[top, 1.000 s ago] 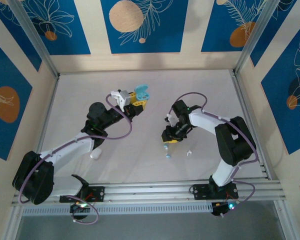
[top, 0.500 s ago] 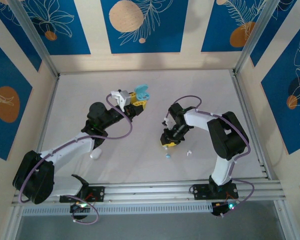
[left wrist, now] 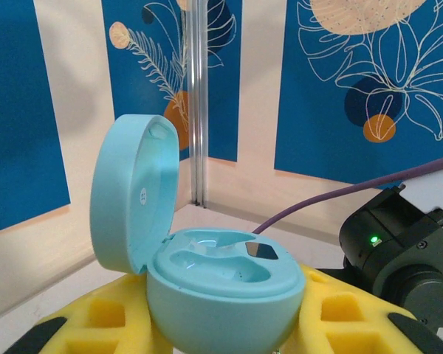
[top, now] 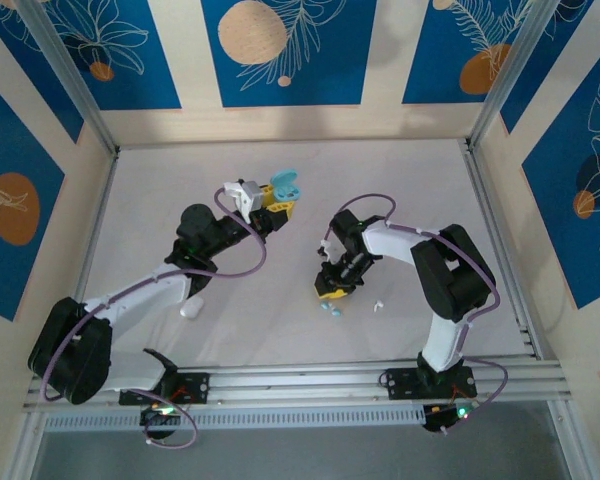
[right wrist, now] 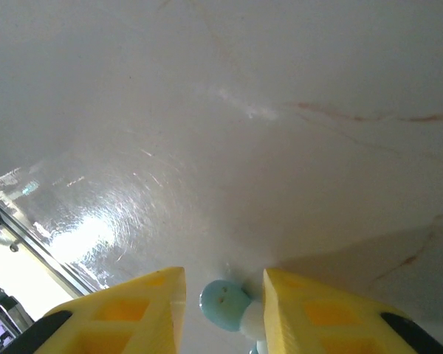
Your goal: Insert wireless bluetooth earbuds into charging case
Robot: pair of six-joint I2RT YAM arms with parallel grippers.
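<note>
At the near edge of the surface [top: 280, 335], two arms rise from their bases.

Right arm: folded back on itself, with the forearm reaching leftward and the right hand [top: 329, 294] pointing down at the surface. Its yellow fingers [right wrist: 133, 313] stand a little apart, one on each side of a light blue earbud [right wrist: 223, 300] lying on the surface. A narrow gap shows beside one finger and the other meets the bud's white part; whether the bud is clamped cannot be told. The bud is small, glossy and rounded, with tiny dark marks on its face. Seen from above, the blue at the fingertips may be one bud or two.

One white earbud [top: 378, 304] lies just right of this hand, apart from it. One white oval object [top: 188, 308] lies partly under the left arm.

Left arm: stretched diagonally toward mid-surface, with the left hand [top: 277, 204] raised and closed on the base of one charging case [left wrist: 221, 284]. The case is light blue and rounded, its lid [left wrist: 129, 192] hinged open and upright, with moulded wells showing in its top.

Beyond it stand blue wall panels [top: 280, 50] with leaf drawings.
</note>
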